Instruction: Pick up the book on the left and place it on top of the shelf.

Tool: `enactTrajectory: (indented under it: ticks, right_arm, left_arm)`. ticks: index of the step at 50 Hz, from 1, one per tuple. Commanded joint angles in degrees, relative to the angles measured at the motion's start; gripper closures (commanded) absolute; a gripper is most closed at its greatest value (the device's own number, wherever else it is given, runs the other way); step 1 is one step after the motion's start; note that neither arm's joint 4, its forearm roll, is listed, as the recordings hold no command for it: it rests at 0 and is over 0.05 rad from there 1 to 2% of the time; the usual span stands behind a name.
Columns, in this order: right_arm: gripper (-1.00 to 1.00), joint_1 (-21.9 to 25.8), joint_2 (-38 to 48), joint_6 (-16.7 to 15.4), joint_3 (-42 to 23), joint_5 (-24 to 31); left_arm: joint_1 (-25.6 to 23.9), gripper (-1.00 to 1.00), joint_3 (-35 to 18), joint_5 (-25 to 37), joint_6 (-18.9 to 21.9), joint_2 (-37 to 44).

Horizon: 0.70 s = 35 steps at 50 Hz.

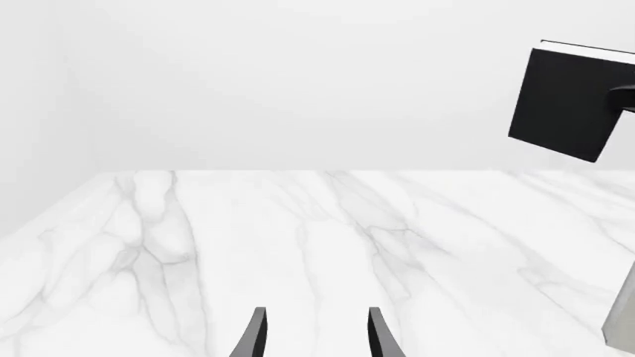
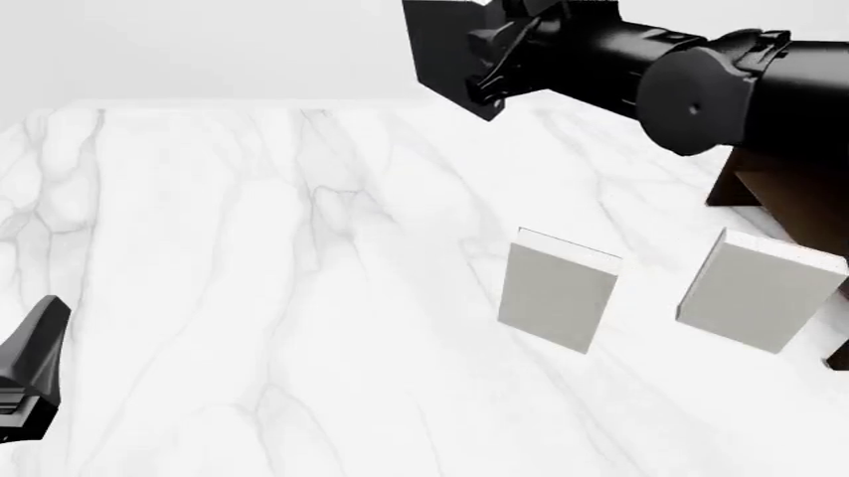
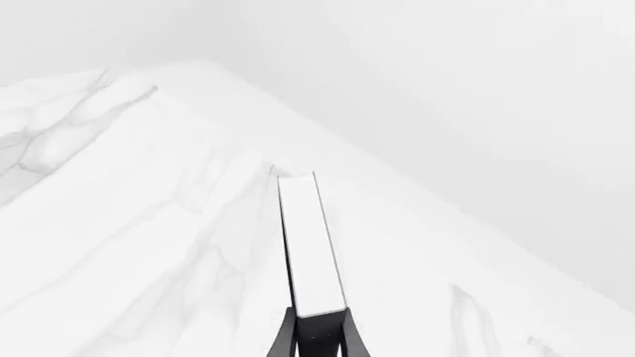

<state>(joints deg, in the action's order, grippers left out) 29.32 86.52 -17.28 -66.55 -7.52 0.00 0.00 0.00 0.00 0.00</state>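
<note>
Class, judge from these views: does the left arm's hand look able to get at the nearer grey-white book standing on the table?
Probably yes. The left hand is open and holds nothing, and bare table lies between it and the grey-white book. The right hand holds the black book well above.

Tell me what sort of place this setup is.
Probably a simulated tabletop test scene, not a real room: a white marble table against blank pale walls, two grey books standing upright, a brown shelf at the right, and the right gripper holding a black book aloft.
</note>
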Motion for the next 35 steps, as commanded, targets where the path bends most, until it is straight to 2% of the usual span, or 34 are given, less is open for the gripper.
enactTrajectory:
  ticks: [1, 15, 35]
  right_arm:
    - [1.00, -2.3, -5.8, -2.0, 1.0, 2.9]
    - [1.00, -8.1, -9.4, -7.3, 2.4, 5.9]
    - [1.00, -11.7, -14.6, -11.4, 2.0, 11.3]
  left_arm:
    - [0.0, -1.00, 0.0, 0.0, 0.0, 0.0]
    - [0.0, -1.00, 0.0, 0.0, 0.0, 0.0]
    - [0.0, -1.00, 0.0, 0.0, 0.0, 0.0]
